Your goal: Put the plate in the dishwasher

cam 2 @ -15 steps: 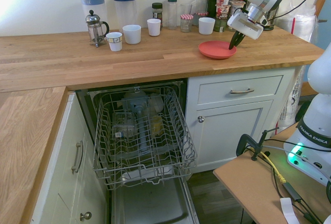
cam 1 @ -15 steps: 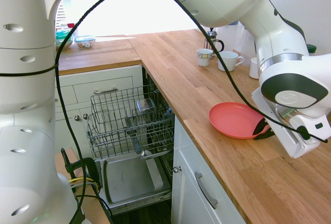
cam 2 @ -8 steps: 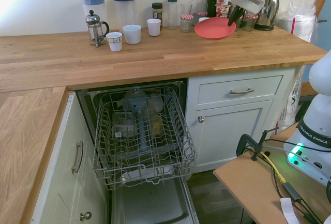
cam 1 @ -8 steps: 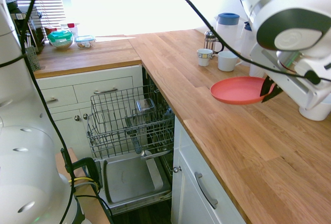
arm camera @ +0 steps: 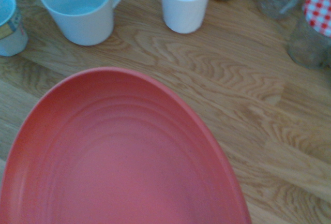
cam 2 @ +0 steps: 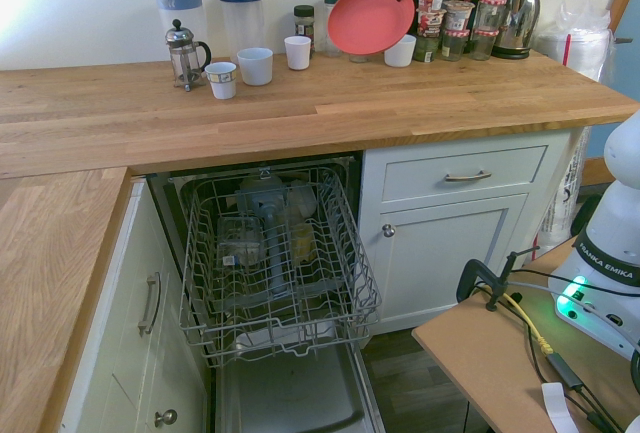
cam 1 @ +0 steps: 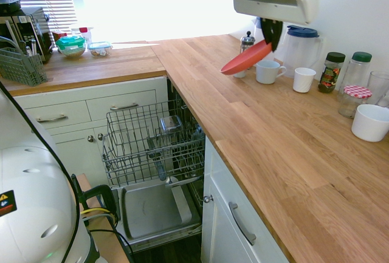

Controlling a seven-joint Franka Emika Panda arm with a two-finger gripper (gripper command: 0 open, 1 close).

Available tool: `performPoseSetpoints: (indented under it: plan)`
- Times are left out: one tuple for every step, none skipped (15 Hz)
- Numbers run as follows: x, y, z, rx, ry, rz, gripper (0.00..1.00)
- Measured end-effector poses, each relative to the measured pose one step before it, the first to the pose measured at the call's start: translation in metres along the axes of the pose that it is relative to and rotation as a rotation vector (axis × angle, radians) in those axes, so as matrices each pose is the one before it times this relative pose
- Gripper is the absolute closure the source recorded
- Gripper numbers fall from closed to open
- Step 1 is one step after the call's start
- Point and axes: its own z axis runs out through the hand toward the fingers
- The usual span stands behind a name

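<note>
The robot's gripper (cam 1: pixel 271 37), pinched tight on the rim of the round pink-red plastic plate (cam 1: pixel 246 58), has lifted it off the wooden counter (cam 1: pixel 285 147) and tipped it, ready to carry to the open dishwasher (cam 1: pixel 152 141).

A home kitchen: wooden tabletop (cam 2: pixel 300 113), white cabinets (cam 2: pixel 470 223), an open dishwasher (cam 2: pixel 275 263), mugs (cam 2: pixel 255 65) and a kettle (cam 2: pixel 517 20).
</note>
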Motion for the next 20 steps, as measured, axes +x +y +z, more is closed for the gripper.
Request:
performPoseSetpoints:
  plan:
    - [-0.02,-0.02323,-0.00441,-0.0167,0.03779,-0.06065,1.0]
    - [-0.01939,-0.02336,-0.00591,-0.0106,0.03456,-0.06615,1.0]
    - [-0.01902,-0.0233,-0.00707,-0.00413,0.02943,-0.06583,1.0]
    - [-0.01888,-0.02404,-0.00699,-0.00402,0.02789,-0.06855,1.0]
    - [-0.01868,-0.02477,-0.0048,-0.00896,0.0265,-0.06761,1.0]
    - [-0.01796,-0.0249,-0.00285,-0.01285,0.02408,-0.06315,1.0]
    - [-0.01658,-0.02295,0.00002,-0.01206,0.0191,-0.05557,1.0]
    - [-0.01345,-0.0204,0.00144,-0.00887,0.01281,-0.0505,1.0]
    - [-0.01037,-0.01735,0.00234,-0.00492,0.00887,-0.04574,1.0]
    - [-0.0073,-0.01523,0.00186,0.00016,0.00696,-0.03948,1.0]
    - [-0.00466,-0.01134,0.00153,-0.00379,0.00396,-0.02578,1.0]
    - [-0.00262,-0.00818,0.0018,-0.0109,-0.00235,-0.00305,1.0]
    - [0.00338,-0.00399,0.00478,-0.01501,-0.00595,0.01032,1.0]
    - [-0.00001,-0.00156,-0.00131,-0.00565,0.00164,-0.00501,1.0]
    - [-0.00052,-0.00485,-0.0026,-0.01027,0.00914,-0.01623,1.0]
    - [-0.00259,-0.00757,-0.00238,-0.013,0.01373,-0.02366,1.0]
    - [-0.00534,-0.01151,-0.00348,-0.01212,0.02099,-0.03349,1.0]
    - [-0.00572,-0.01224,-0.00341,-0.01422,0.0278,-0.04021,1.0]
    - [-0.00604,-0.01365,-0.00517,-0.01276,0.03577,-0.04238,1.0]
    - [-0.00506,-0.01407,-0.00637,-0.0114,0.03865,-0.0401,1.0]
